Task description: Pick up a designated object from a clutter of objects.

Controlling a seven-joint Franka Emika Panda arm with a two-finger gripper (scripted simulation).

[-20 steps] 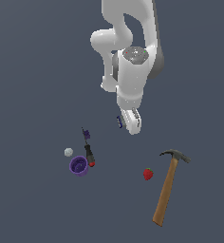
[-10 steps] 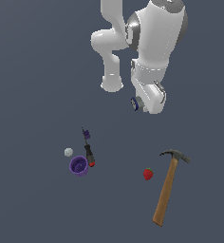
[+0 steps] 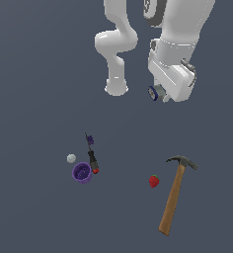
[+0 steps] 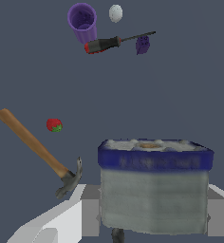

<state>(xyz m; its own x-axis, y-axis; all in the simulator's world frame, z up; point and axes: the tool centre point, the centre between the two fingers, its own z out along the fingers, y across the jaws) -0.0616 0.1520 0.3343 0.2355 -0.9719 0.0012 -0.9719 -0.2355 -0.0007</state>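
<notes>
Overhead, we see the pincer (image 3: 160,95) clamped on the one grey-white piece (image 4: 154,190) with its dark blue band, held well above the counter (image 3: 34,74). Below we count six loose things: one purple cup (image 3: 82,173), one whitish ball (image 3: 71,158), one black-and-red stick (image 3: 93,161), one tiny purple piece (image 3: 89,140), one strawberry (image 3: 154,181), one hammer (image 3: 175,195).

Arm raised high above the floor, wrist toward the exterior view's right, hand angled downward. Gripper (image 3: 158,94) clamped on the grey-white piece (image 4: 154,190), which fills the gap between both pale fingers (image 4: 88,211) in the wrist view. Base and lower links stand at far centre.
</notes>
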